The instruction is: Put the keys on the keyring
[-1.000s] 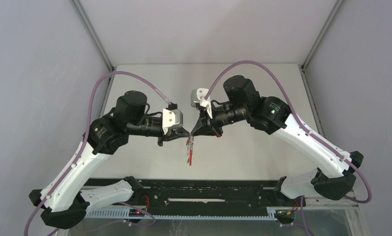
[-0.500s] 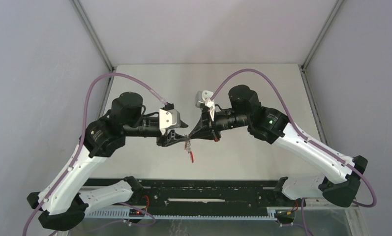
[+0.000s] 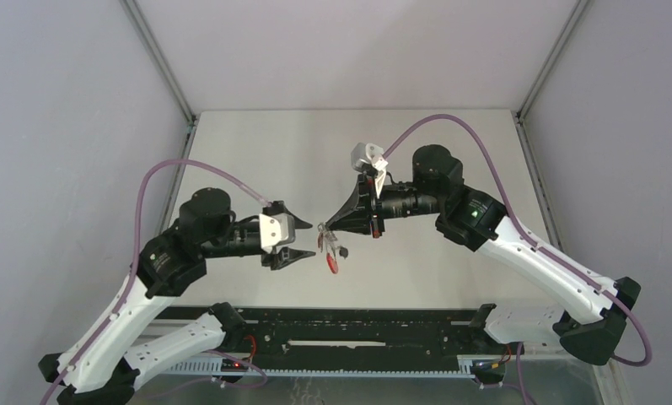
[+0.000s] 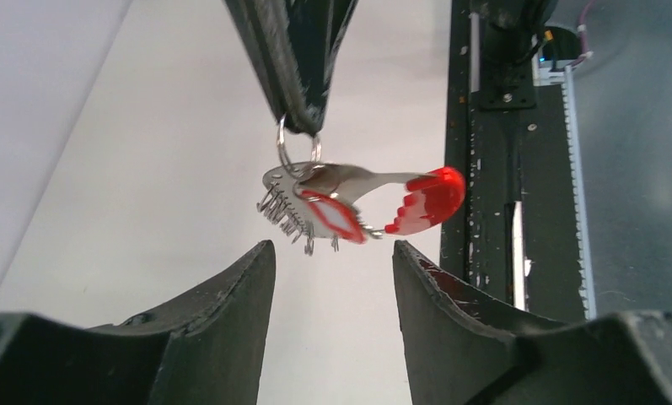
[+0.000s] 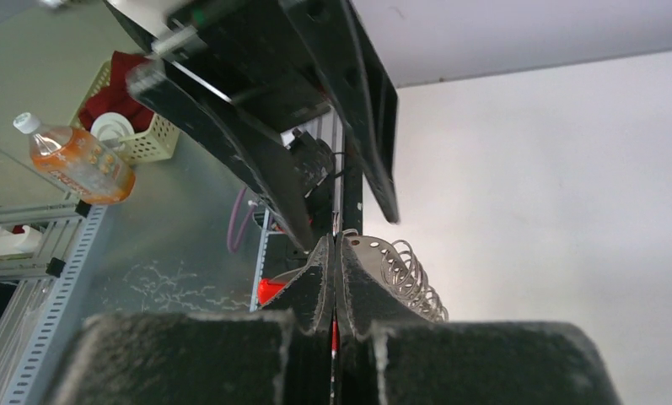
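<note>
While aloft, wiry silver-and-red keyring (image 4: 303, 202)

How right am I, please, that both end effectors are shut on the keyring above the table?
No: only the right end effector is shut on the keyring above the table; the left end effector stands open, apart from it, as the left wrist view shows.

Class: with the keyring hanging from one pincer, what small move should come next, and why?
Probably ease the open left pincer forward and close on the keyring. It dangles from the shut right pincer, red tag sticking sideways, straight ahead of the left pincer's gap.
</note>
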